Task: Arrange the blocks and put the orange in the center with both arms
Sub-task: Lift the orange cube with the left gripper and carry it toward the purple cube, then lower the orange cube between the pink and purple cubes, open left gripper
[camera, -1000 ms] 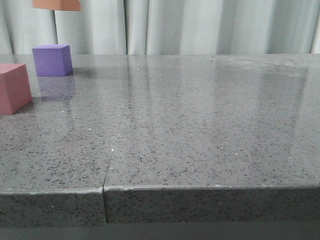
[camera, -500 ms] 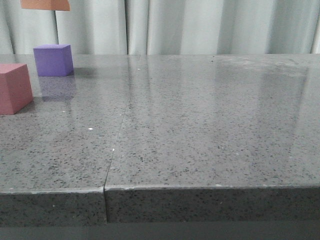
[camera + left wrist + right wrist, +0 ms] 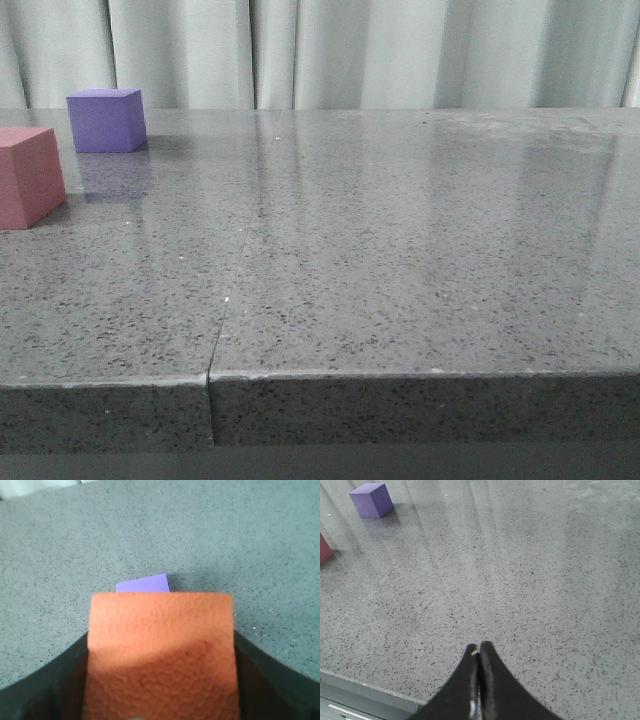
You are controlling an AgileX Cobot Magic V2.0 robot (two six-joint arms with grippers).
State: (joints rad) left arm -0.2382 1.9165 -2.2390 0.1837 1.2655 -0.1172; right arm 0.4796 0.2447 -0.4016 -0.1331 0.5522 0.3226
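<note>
- A grey speckled stone table (image 3: 400,250) stands before pale curtains (image 3: 400,50).
- The purple cube (image 3: 106,120) sits far left; the pink-red cube (image 3: 28,176) lies nearer, apart from it.
- The left gripper (image 3: 160,680) clamps the orange cube (image 3: 160,645) above the purple cube.
- The right gripper (image 3: 479,652) hangs empty, fingertips pressed together.

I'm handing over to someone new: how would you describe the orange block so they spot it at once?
Skip the grey stone table; the orange block is off it, clamped in the left gripper in the left wrist view, with the purple block peeking out behind it. It is the only orange cube, and its face is dimpled.
</note>
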